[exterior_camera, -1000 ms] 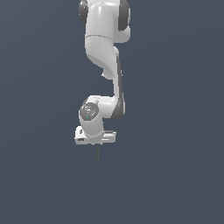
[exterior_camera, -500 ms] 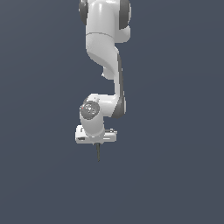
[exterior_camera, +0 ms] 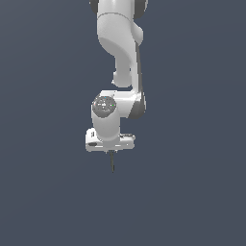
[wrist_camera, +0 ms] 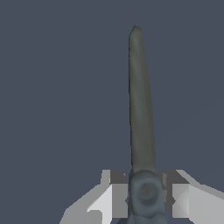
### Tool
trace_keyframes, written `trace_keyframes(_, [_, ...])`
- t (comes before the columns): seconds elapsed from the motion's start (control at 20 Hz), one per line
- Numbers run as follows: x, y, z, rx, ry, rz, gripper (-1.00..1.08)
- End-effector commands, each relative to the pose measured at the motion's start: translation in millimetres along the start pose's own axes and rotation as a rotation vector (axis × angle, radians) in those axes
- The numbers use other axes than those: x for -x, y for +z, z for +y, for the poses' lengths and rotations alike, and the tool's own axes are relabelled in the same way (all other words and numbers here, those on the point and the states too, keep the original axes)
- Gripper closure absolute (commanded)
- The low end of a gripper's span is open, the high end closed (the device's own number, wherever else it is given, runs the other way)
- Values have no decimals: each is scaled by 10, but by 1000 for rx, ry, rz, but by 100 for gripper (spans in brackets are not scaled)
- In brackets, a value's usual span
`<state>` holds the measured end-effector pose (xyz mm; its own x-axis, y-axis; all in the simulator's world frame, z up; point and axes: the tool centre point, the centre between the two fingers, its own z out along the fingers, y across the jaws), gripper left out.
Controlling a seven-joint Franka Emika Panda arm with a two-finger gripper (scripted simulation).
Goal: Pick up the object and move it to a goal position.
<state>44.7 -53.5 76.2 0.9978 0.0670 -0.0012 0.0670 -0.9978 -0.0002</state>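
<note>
In the exterior view the object [exterior_camera: 112, 162] shows only as a thin dark grey blade pointing straight down below the white hand, well above the floor. My gripper [exterior_camera: 111, 151] is shut on it from above. The wrist view shows the long grey blades [wrist_camera: 141, 100] reaching away from the hand, with the pivot end pinched between my two pale fingers [wrist_camera: 117, 194]. My gripper [wrist_camera: 146, 192] stands closed around that end. The rest of the object is hidden behind the fingers.
The white arm [exterior_camera: 120, 57] rises from the hand to the top of the exterior view. A plain dark grey-blue floor [exterior_camera: 192, 192] fills everything else.
The hand has risen slightly and shifted a little toward the exterior view's right, carrying the object with it. The grip looks the same.
</note>
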Motion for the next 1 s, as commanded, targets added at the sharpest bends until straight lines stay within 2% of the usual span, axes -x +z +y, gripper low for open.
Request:
trace_keyframes(0.0, [4,-249,-100,0,-1,2,108])
trace_keyframes(0.95, [51,-2414,-963,1,0,1,108])
